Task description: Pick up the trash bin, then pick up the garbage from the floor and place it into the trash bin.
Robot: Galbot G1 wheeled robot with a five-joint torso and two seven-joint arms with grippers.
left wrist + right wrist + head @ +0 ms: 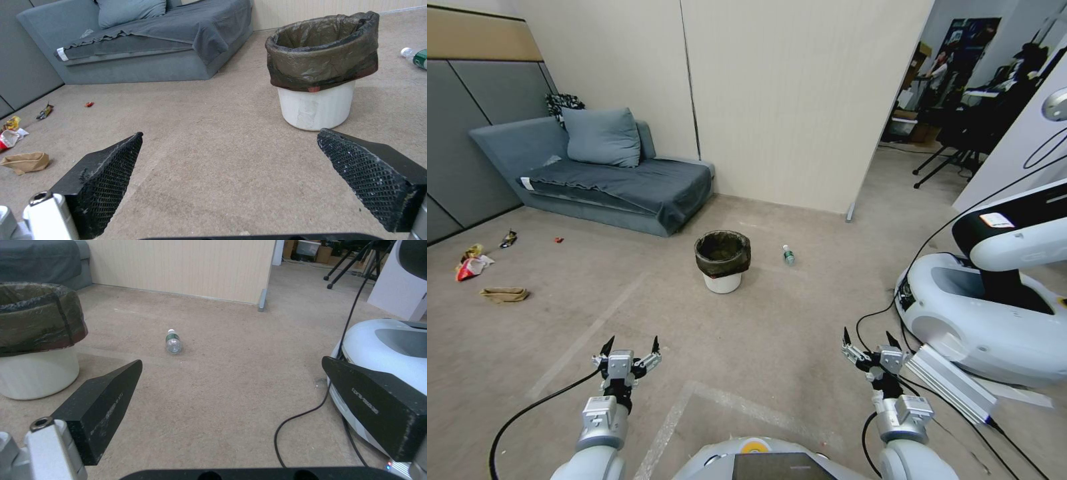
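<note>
Even, soft indoor light; the bin [722, 261] casts only a faint shadow on the floor [747, 333]. The head view bows straight lines at its edges. Wrist views are sharp.

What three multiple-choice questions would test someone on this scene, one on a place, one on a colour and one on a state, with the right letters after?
1. Where does the trash bin stand?
A. On the sofa
B. On the carpet ahead of the robot, between both grippers' lines
C. In the left gripper

2. What colour is the sofa?
A. Blue-grey
B. Red
C. Yellow

3. How is the plastic bottle placed?
A. Upright
B. Inside the bin
C. Lying on its side on the floor

Answers: 1 B, the bin rests on the carpet beyond the open left gripper and open right gripper. 2 A, its cushions and cover are blue-grey. 3 C, it lies flat beside the bin.
</note>
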